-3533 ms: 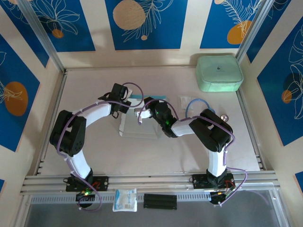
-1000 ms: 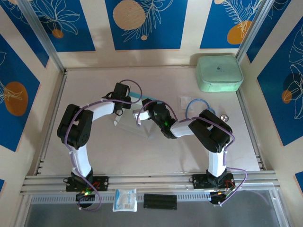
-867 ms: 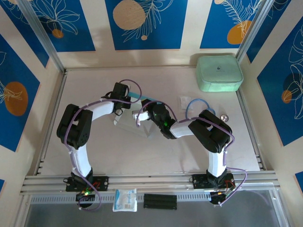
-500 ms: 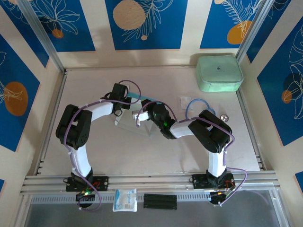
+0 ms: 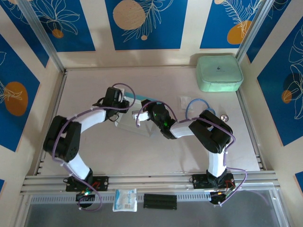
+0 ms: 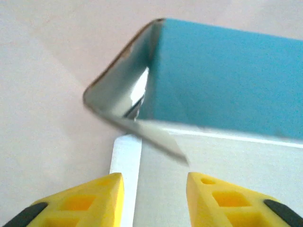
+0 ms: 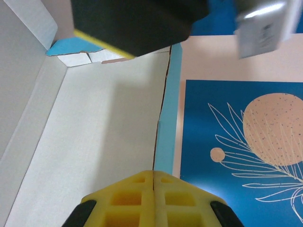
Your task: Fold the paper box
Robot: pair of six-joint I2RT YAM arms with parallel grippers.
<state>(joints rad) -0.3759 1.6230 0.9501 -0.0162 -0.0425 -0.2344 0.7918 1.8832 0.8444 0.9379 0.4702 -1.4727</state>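
The paper box (image 5: 133,124) lies half-formed at mid-table, whitish-grey inside with light blue outer faces. My left gripper (image 5: 118,103) hovers at its far left corner. In the left wrist view the left gripper (image 6: 154,191) stands open, its yellow fingertips (image 6: 110,190) apart over the box's grey floor, with a raised blue wall (image 6: 227,80) just ahead. My right gripper (image 5: 141,115) is at the box's right side. In the right wrist view the right gripper (image 7: 154,182) is shut on the thin upright edge of the paper box (image 7: 166,118).
A mint-green rounded case (image 5: 219,72) sits at the back right, with a small white packet (image 5: 184,100) left of it. The left arm's dark body (image 7: 137,21) hangs close over the box. Blue patterned panels (image 5: 144,21) wall the table.
The left gripper has opened at the box's corner, and that arm's elbow has swung down-left. The right gripper has kept its grip in place.
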